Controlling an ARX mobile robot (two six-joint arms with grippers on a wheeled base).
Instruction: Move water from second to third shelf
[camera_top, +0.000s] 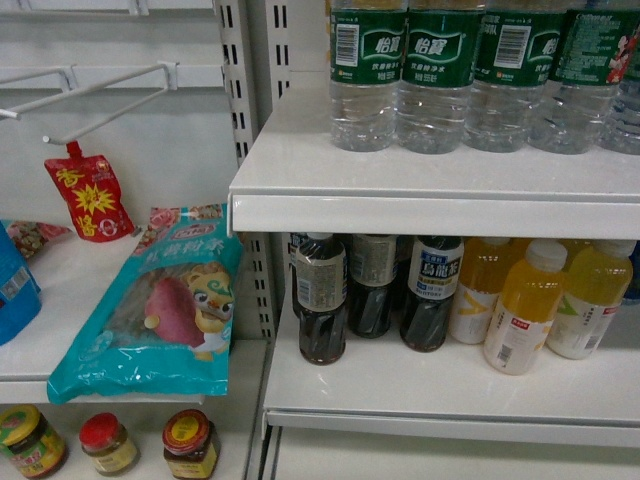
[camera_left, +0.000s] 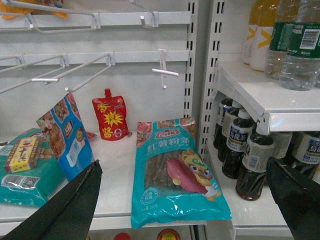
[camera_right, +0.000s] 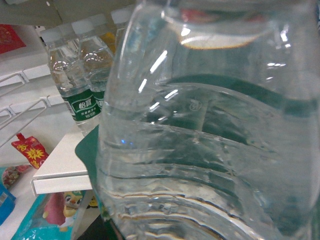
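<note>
Illumination is even, diffuse and bright in all views. Soft shadow lies beneath the upper shelf (camera_top: 420, 200). The right wrist view is filled by a close, blurred water bottle (camera_right: 210, 130) carrying white glare streaks (upper centre). Edges show mild softness.

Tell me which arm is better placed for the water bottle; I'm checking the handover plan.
Right, most likely. A water bottle fills the right wrist view, right up against that camera. The left gripper hangs open over the snack shelf, facing the teal noodle bag, away from the water.
</note>
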